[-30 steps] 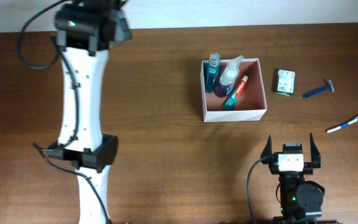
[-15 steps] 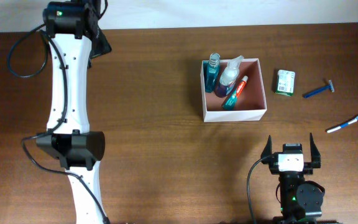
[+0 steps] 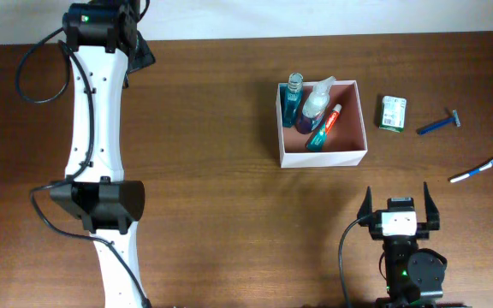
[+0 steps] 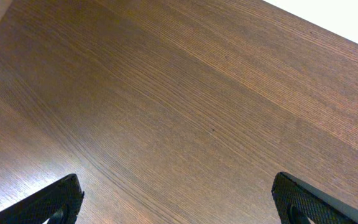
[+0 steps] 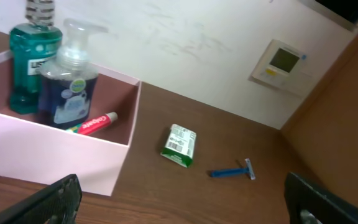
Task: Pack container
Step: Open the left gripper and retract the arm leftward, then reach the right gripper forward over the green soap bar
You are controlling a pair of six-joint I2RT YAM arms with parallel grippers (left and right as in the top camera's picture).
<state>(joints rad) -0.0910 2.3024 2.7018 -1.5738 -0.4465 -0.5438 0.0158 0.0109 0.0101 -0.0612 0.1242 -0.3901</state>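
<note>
At the near edge, toward the right, the right tool [image 3: 399,192] sits low with its fingers spread wide and nothing between them; it has not stirred in the last second. Just beyond it, a little to its left and well apart from it, stands the container [image 3: 323,159], right of the tabletop's [image 3: 212,128] middle. It holds a teal mouthwash bottle [image 3: 293,101], a pump bottle [image 3: 312,107] and a toothpaste tube [image 3: 324,128], all lying as before. Out toward the right edge, a green-and-white packet [image 3: 392,113] lies just beside the container, then a blue razor [image 3: 439,125], then a toothbrush [image 3: 484,168] nearest that edge. What has changed is at the far-left corner: the left arm has swung further left and has now all but settled. The left tool [image 4: 179,202] is spread open over bare wood, carrying nothing, far from the container. I'd say the packing is about half done. The three loose things all lie on the right tool's side, so the next pick looks like its job.
</note>
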